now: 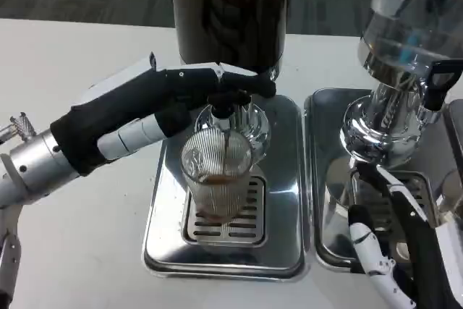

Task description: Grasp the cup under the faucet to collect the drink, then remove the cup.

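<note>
Drink is collecting in the ribbed clear cup (215, 182) standing on the drip tray (163, 240) under the faucet (222, 112), which the left hand (189, 92) is pressing, holding nothing; likely light, rigid and slick, best gripped mid-wall.

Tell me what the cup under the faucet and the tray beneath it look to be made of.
Cup: apparently clear glass or hard plastic; ribbed walls, see-through, brown drink visible at the bottom.
Tray: looks like polished metal, likely stainless steel; mirror-bright, reflecting surroundings, with a slotted grate.
</note>
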